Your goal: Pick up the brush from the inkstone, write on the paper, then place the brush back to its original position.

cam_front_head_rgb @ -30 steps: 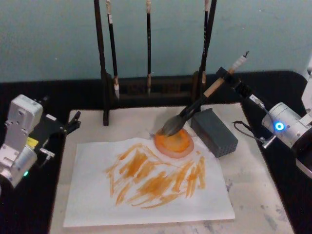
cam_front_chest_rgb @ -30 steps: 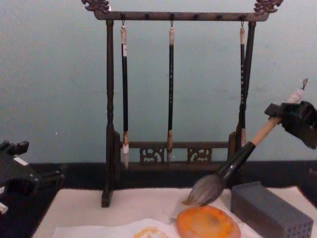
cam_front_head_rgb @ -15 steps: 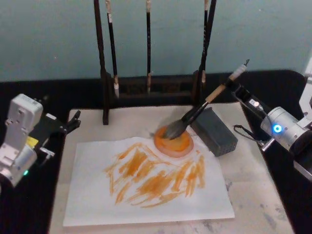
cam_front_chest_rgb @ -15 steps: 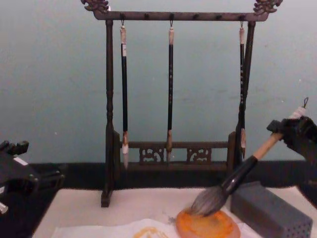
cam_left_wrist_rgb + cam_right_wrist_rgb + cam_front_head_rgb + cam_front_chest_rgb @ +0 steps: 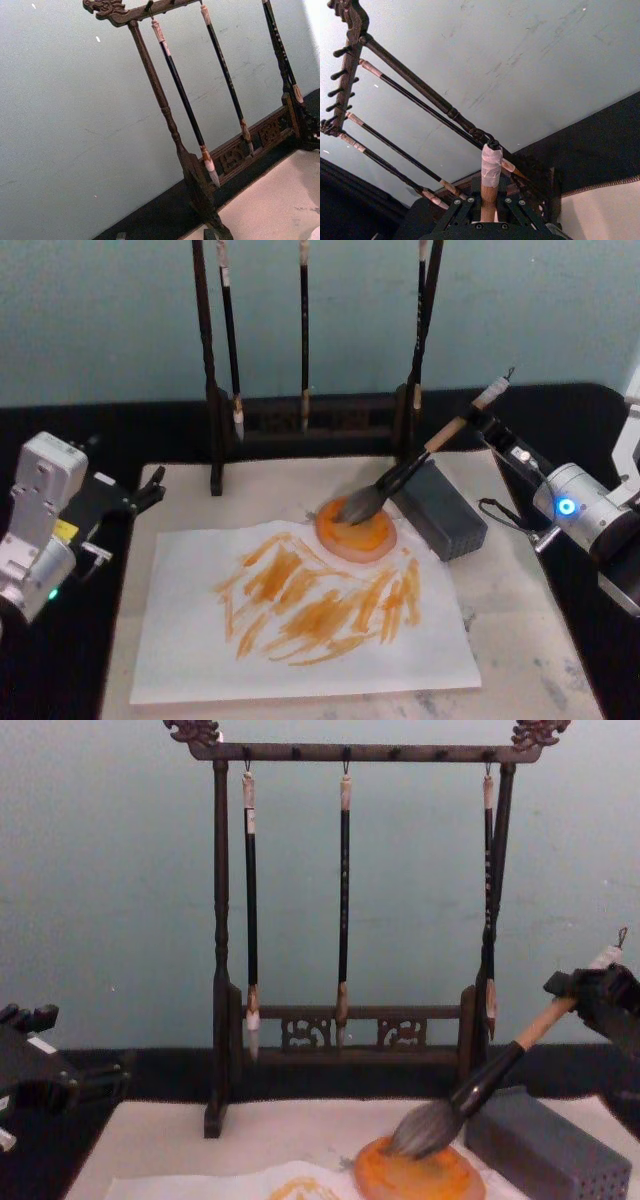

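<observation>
The brush point(image 5: 405, 472) leans with its grey bristles resting on the round orange inkstone point(image 5: 365, 537) and its handle rising toward the back right over the grey block. My right gripper point(image 5: 478, 420) is shut on the handle just below its white end. From the chest, the brush point(image 5: 490, 1080) slants down from that gripper point(image 5: 585, 995) onto the inkstone point(image 5: 400, 1180). In the right wrist view the taped handle end point(image 5: 490, 175) stands up between the fingers. The paper point(image 5: 300, 650) lies in front, covered with orange strokes. My left gripper point(image 5: 150, 490) is parked open at the left, off the mat.
A dark wooden rack point(image 5: 305, 420) with three thin hanging brushes stands behind the mat point(image 5: 520, 640). A grey perforated block point(image 5: 445, 510) sits just right of the inkstone, under the brush handle. The rack point(image 5: 345, 920) rises high in the chest view.
My right gripper has sunk and drawn a little to the right with the brush. The bristles came down from just above the inkstone onto it. The left arm has not moved.
</observation>
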